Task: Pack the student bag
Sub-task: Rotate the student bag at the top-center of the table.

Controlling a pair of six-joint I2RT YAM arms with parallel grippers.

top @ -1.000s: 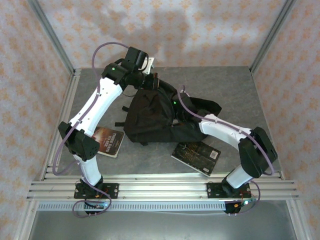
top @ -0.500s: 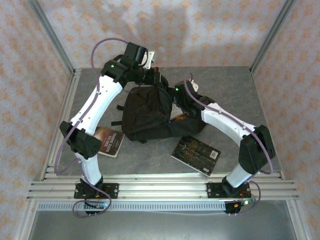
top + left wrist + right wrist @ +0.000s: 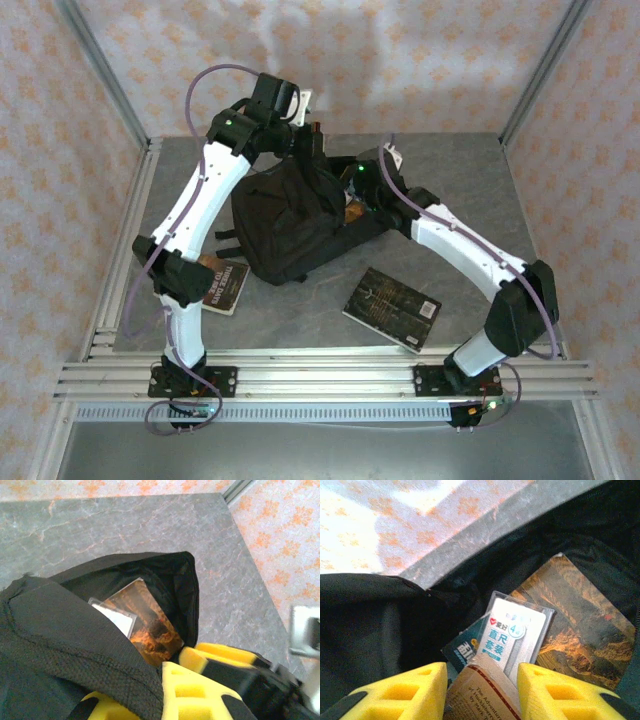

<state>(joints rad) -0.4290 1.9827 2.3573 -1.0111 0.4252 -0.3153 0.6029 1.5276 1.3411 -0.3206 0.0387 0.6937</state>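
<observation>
Two pincers work the student bag, mid-bench: the left pincer is clamped on its rim, while the right pincer straddles a tan book in the mouth; whether it grips I cannot tell. Hold the rim high and slide the book deep.

— What does the tabletop look like?
— Grey and marbled, with pale veins. Metal rails run along its near edge and its left side.
— And what lies on it?
— The student bag, black and slumped, left of the middle and toward the far side. A reddish-brown book lies just beside its near-left corner, partly hidden; I cannot tell if they touch.
— Anything else?
— A dark book lies flat and askew near the front edge, right of the bag and apart from it.
</observation>
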